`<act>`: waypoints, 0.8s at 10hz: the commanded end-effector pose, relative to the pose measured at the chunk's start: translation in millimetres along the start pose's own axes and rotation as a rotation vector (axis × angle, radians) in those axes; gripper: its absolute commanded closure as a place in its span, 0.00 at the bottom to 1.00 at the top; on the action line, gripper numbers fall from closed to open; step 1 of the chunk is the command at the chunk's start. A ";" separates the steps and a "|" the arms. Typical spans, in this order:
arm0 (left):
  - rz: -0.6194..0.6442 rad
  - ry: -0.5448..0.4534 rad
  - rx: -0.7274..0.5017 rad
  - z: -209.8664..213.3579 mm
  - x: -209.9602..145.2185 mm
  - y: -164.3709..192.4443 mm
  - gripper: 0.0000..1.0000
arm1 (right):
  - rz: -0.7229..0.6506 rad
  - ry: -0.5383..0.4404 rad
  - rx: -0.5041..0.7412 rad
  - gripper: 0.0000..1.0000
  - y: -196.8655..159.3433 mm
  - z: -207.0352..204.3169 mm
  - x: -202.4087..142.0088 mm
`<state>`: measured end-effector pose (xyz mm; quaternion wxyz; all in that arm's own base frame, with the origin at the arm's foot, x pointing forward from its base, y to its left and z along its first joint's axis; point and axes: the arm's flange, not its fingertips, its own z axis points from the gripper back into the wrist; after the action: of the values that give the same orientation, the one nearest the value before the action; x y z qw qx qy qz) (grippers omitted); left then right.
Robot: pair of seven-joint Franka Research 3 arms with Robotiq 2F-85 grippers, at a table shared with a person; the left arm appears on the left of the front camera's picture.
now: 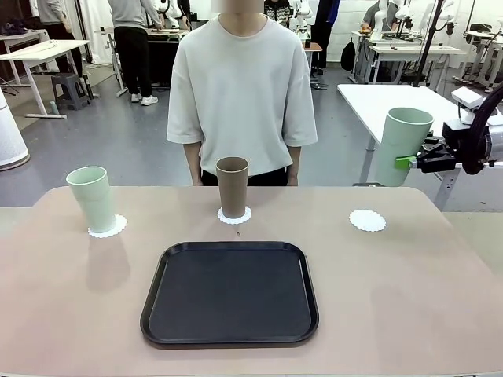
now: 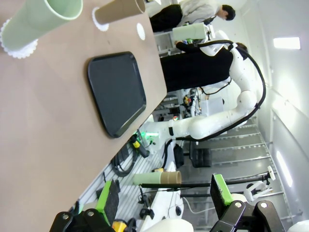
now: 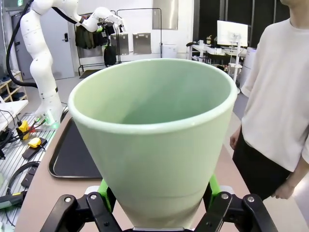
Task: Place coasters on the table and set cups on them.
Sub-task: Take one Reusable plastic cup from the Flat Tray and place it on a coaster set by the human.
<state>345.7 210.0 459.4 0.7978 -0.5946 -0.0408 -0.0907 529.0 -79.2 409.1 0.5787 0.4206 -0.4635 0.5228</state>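
Three coasters lay in a row on the table point(image 1: 440, 314). The left coaster point(image 1: 110, 228) already carried a green cup point(image 1: 93, 198), and the middle coaster point(image 1: 234, 215) carried the brown cup point(image 1: 232, 186). The right coaster point(image 1: 367, 221) was bare, so by my reckoning one placement was left. The last green cup point(image 1: 402, 146) hung in the air at about one o'clock from that coaster, past the table's far right corner, upright and tilted a little. The right gripper point(image 1: 410, 161) was clamped around its lower body, pads on both sides. The left gripper point(image 2: 164, 199) stood with jaws wide, holding nothing. A black tray point(image 1: 230, 292) sat at six o'clock from the brown cup.
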 end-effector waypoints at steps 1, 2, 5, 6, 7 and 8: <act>0.015 -0.021 0.002 -2.0 0.2 -3.9 0.00 | -0.002 0.005 0.016 0.17 2.9 -1.1 0.8; 0.015 -0.021 0.002 -2.0 0.2 -3.9 0.00 | -0.002 0.005 0.016 0.17 2.9 -1.1 0.8; 0.015 -0.021 0.002 -2.0 0.2 -3.9 0.00 | -0.020 -0.009 -0.023 0.17 -30.6 9.4 -19.8; 0.015 -0.021 0.002 -2.0 0.2 -3.9 0.00 | -0.044 -0.001 -0.020 0.17 -37.2 10.2 -28.6; 0.015 -0.021 0.002 -2.0 0.2 -3.9 0.00 | -0.051 0.001 -0.008 0.17 -44.1 10.0 -37.2; 0.015 -0.021 0.002 -2.0 0.2 -3.9 0.00 | -0.054 0.000 0.018 0.17 -48.4 7.5 -45.5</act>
<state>345.7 210.0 459.5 0.7978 -0.5946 -0.0408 -0.0907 563.8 -99.4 364.4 0.5963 0.4282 -0.4497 0.5088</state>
